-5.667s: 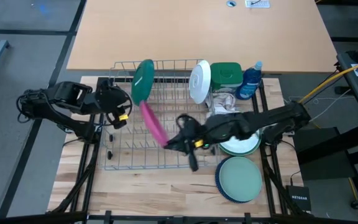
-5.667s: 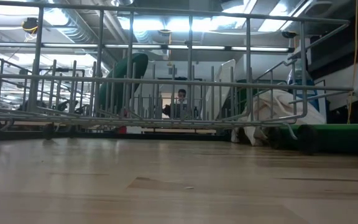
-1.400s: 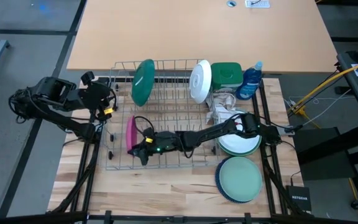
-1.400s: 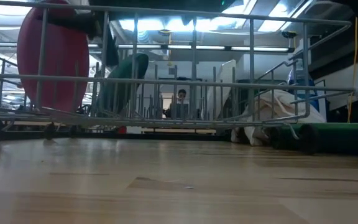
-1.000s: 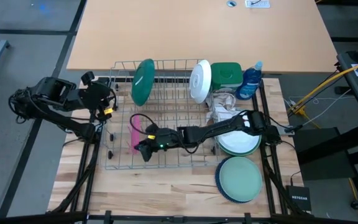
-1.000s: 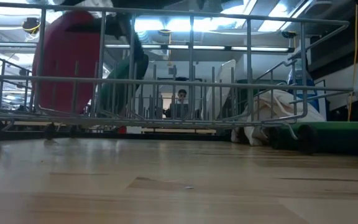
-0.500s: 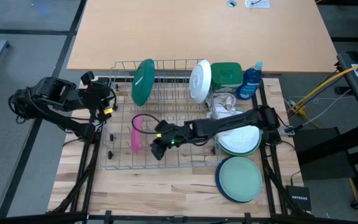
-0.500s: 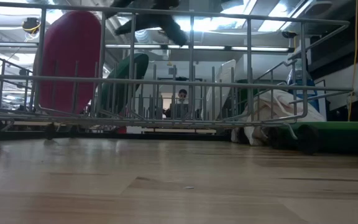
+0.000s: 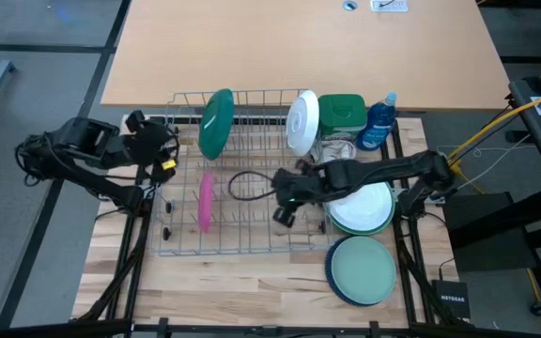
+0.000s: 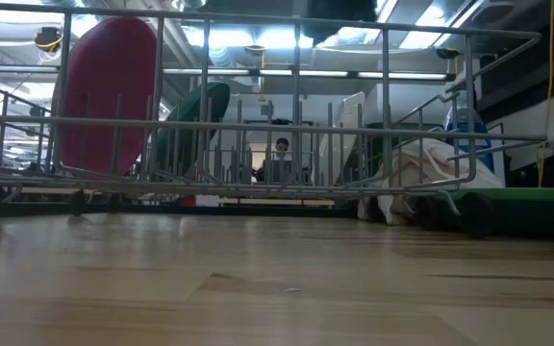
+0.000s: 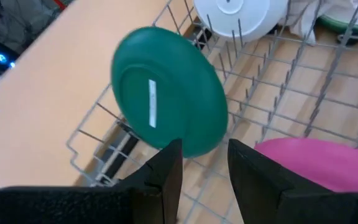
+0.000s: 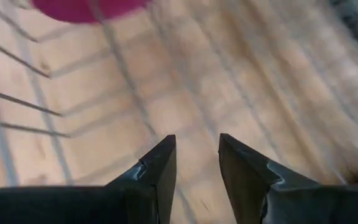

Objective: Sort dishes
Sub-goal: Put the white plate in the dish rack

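Note:
A pink plate (image 9: 205, 201) stands on edge between the tines in the left part of the wire rack (image 9: 252, 246), and shows in the low view as the pink plate (image 10: 104, 91). A dark green plate (image 9: 216, 122) and a white plate (image 9: 301, 122) stand on edge in the rack's far row. My right gripper (image 9: 284, 212) hangs open over the rack's middle, to the right of the pink plate, with nothing between its fingers (image 12: 160, 165). My left gripper (image 11: 205, 146) waits open at the rack's left end, facing the dark green plate (image 11: 169, 102).
Right of the rack lie a white plate on a green one (image 9: 363, 208) and a pale green plate on a navy one (image 9: 363, 270). A green tub (image 9: 343, 111), a blue bottle (image 9: 378, 122) and a cloth (image 9: 336, 155) sit at the far right. A person (image 10: 280, 149) shows far behind.
My right gripper has drawn away from the pink plate toward the table's right edge, turning as it went. The pink plate stays standing on edge in the rack's left part.

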Tool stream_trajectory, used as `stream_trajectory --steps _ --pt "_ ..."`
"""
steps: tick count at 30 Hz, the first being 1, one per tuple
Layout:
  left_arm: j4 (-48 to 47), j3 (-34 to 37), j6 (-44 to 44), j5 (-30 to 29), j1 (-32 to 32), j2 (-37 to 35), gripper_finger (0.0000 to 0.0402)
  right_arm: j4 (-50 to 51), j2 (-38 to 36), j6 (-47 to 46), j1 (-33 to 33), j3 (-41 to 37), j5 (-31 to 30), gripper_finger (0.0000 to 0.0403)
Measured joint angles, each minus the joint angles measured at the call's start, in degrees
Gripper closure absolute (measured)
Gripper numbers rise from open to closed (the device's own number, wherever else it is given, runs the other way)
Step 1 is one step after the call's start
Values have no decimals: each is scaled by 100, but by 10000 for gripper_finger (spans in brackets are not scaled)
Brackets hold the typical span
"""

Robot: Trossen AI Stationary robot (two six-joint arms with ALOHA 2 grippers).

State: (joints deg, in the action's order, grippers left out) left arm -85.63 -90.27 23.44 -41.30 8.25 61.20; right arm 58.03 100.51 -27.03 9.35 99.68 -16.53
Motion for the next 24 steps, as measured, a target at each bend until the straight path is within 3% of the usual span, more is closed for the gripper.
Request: stream_trajectory --steps 6,13,17,24 --pt "983 963 160 542 3 40 284 1489 -313 -1145 43 0 136 278" --pt "3250 2106 -635 2079 174 196 284 3167 -365 -1706 483 2 712 278" --pt "4525 2281 -876 2461 398 373 284 3182 -422 -1652 868 -61 716 278" --pt "5827 2283 -892 2480 880 805 284 3197 -472 -1621 1485 -59 815 278"
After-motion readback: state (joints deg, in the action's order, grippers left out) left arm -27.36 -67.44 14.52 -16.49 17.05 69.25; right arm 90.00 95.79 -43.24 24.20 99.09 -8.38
